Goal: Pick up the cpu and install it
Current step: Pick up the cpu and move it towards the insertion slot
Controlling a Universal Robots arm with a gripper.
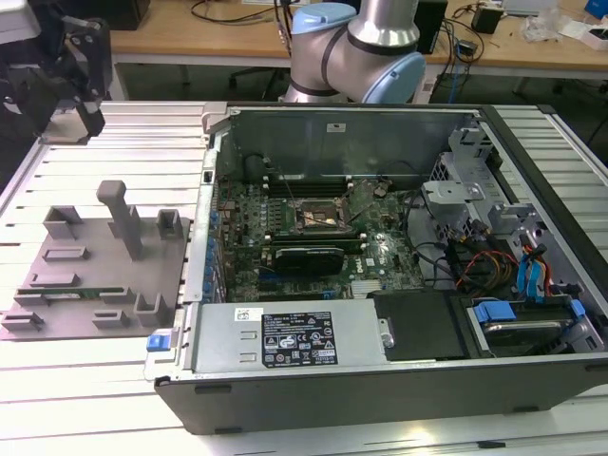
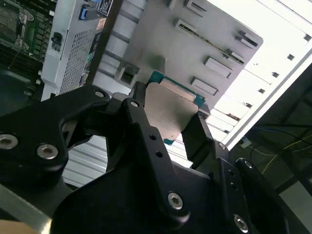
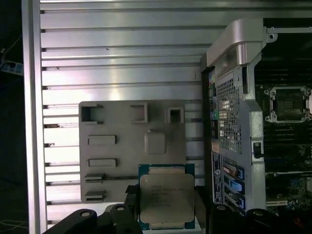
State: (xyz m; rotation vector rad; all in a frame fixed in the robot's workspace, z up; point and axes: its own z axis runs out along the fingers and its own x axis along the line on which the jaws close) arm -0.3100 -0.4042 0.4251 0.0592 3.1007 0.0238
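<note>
- The gripper (image 2: 169, 105) holds the cpu (image 2: 171, 122) in both wrist views. Its two black fingers (image 2: 199, 131) are squeezed tight on two sides of the chip.
- The cpu (image 3: 166, 195) is a flat square with a pale silver top and a green rim. Its silver top faces the camera in the first wrist view.
- The cpu is up in the air, off the grey tray (image 3: 126, 126). The tray lies flat on the white slatted table (image 3: 122, 58).
- The dark shape in the upper part of the exterior view's left is probably the gripper (image 1: 81, 100), though it is hard to make out there. It hangs over the table, higher in the frame than the tray (image 1: 90, 271).
- A long thin green memory stick (image 1: 81, 293) lies in a slot near the tray's front edge.
- The open computer case (image 1: 380, 399) takes up the middle and the exterior view's right, just beside the tray.
- The square socket (image 1: 318, 217) sits in the green board (image 1: 380, 256) in the middle of the case, well apart from the cpu.
- The arm's blue and silver base (image 1: 356, 47) stands behind the case, at the top of the frame.
</note>
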